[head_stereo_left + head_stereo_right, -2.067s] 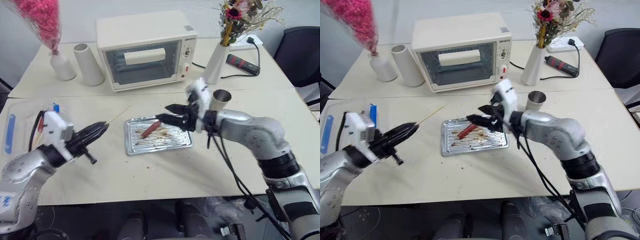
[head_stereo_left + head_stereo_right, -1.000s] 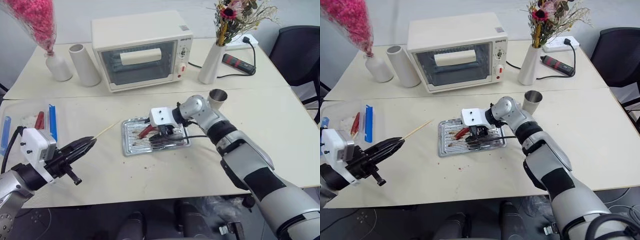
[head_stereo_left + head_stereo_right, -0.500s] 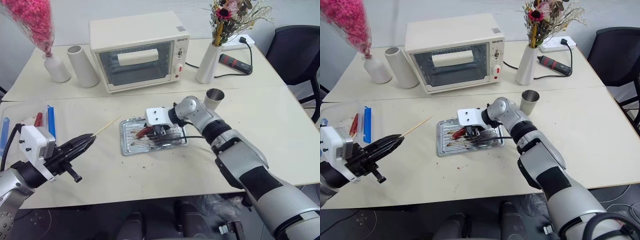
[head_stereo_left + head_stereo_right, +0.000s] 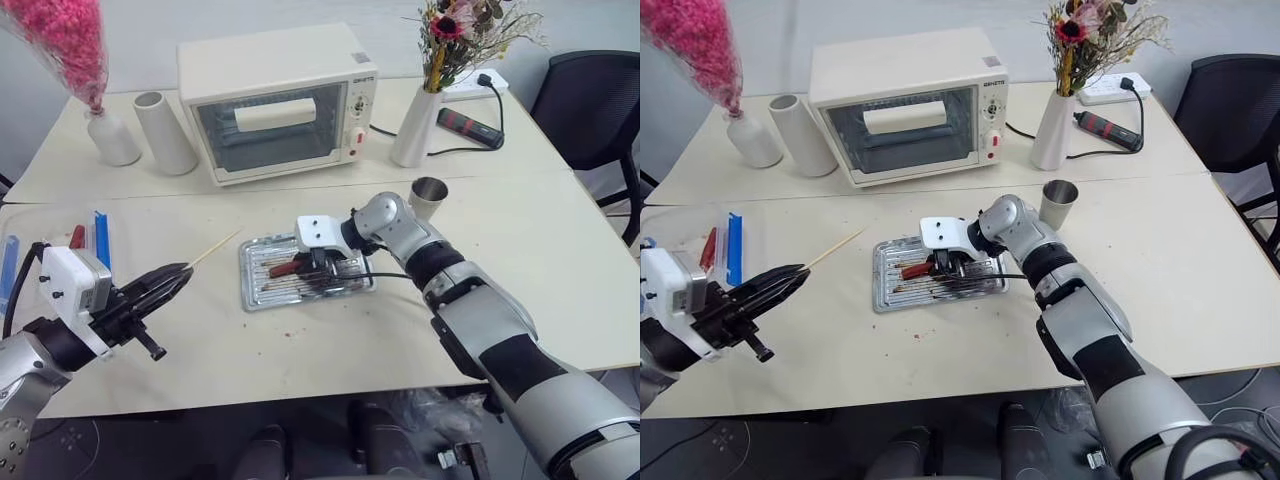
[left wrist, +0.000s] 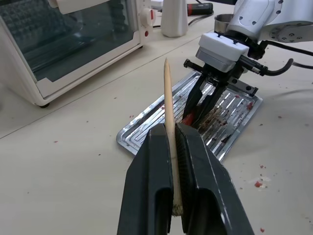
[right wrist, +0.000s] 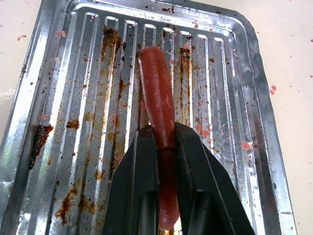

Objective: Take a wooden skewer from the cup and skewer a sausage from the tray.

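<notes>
At the far left edge of the table lies a clear plastic box (image 4: 60,240) with blue bars. Just near of it the left gripper (image 5: 172,147) is clamped on the wooden skewer (image 5: 168,112), whose pointed end aims right and far, toward the tray (image 6: 58,73). The tray sits mid-table, ribbed and grease-stained, in front of the white toaster oven (image 4: 275,100). Over the tray the right gripper (image 6: 165,142) is closed on the sausage (image 6: 157,105), its two fingers (image 6: 142,166) pressing either side of the near half while the far end lies along the ribs. To the right, just beyond that arm's wrist, stands the metal cup (image 4: 430,195), near a white vase (image 4: 415,125) of dried flowers.
</notes>
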Motion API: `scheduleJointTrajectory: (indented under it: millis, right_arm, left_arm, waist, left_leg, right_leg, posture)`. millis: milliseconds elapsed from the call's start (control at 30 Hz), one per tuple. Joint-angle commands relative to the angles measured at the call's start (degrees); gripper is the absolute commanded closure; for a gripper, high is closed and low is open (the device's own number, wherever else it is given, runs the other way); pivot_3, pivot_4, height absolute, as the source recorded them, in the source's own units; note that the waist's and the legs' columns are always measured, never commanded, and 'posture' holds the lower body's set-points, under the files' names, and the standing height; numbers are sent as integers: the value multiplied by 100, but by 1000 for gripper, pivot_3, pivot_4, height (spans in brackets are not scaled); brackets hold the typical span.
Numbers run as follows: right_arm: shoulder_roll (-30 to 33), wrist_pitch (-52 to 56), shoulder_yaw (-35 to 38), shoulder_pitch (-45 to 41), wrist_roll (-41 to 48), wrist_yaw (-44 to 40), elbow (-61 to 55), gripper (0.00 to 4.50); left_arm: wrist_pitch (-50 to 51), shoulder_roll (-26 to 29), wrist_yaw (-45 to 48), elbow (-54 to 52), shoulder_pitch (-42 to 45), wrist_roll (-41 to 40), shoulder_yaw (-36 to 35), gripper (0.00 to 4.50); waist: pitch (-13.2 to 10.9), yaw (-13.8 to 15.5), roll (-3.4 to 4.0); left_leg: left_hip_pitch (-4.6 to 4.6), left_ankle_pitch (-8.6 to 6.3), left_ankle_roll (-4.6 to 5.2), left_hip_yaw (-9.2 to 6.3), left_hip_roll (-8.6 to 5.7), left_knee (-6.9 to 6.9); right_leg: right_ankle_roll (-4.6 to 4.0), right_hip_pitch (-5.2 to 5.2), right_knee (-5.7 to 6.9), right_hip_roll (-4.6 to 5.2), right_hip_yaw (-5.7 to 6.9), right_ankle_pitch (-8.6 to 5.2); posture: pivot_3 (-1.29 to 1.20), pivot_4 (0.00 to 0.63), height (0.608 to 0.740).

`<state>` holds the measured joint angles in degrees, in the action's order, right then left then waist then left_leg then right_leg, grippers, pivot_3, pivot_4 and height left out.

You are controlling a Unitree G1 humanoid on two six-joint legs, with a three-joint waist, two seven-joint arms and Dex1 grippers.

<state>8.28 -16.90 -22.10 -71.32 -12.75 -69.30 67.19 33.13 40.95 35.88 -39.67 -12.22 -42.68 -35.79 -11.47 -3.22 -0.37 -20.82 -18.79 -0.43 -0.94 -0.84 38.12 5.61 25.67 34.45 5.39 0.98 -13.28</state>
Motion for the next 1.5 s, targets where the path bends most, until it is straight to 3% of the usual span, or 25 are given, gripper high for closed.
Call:
scheduleJointTrajectory:
  millis: [33,200,367,500,667,967,1500]
  right_arm:
    - [-21,125,26,152,-18,-86,-125,4316]
    - [205,508,292,333,405,-733,-872,4316]
    - [1175,2042,622,1046,1285,-1911,-3452,4316]
    - [1900,3152,768,1580,1784,-2142,-5052,4316]
    - [2434,3922,855,1920,2205,-1935,-6092,4316]
    - [2644,4233,755,2177,2470,-1584,-6695,4316]
    - [2841,3854,701,2198,2419,-1594,-6328,4316]
  left_arm:
    - [-94,69,14,12,43,-9,-57,4500]
    - [-34,137,162,-20,2,-87,21,4500]
    - [10,487,738,9,-60,-144,219,4500]
    - [-22,766,1232,38,-65,-114,520,4500]
    - [-147,967,1591,275,231,39,914,4500]
    - [-285,1007,1736,670,1103,249,1525,4500]
    - [-333,1148,2064,824,997,350,1205,4500]
  waist:
    - [0,-1,0]
    - [0,7,0]
    - [-3,73,4]
    - [-2,152,4]
    - [-3,149,4]
    - [-3,162,4]
    - [-3,166,4]
  left_leg:
    - [2,0,0,1,0,0]
    - [11,-1,1,2,0,-1]
    - [-5,-1,2,-5,-3,2]
    - [-12,-7,8,-6,0,1]
    - [-11,-17,25,-1,1,1]
    - [-6,-14,26,0,0,6]
    - [-13,-15,29,2,2,6]
  right_leg:
    - [0,0,0,0,-1,0]
    - [-4,-7,0,-1,-1,-2]
    - [-2,-4,2,0,7,-2]
    - [-1,-3,-17,-4,10,-1]
    - [-2,-3,-40,-9,9,-1]
    - [-1,-5,-32,-38,3,2]
    - [1,-1,-39,-39,3,3]
  posture:
    - [0,150,740]
    - [0,150,740]
    - [0,150,740]
    - [0,150,740]
    - [0,150,740]
    - [0,150,740]
    - [0,150,740]
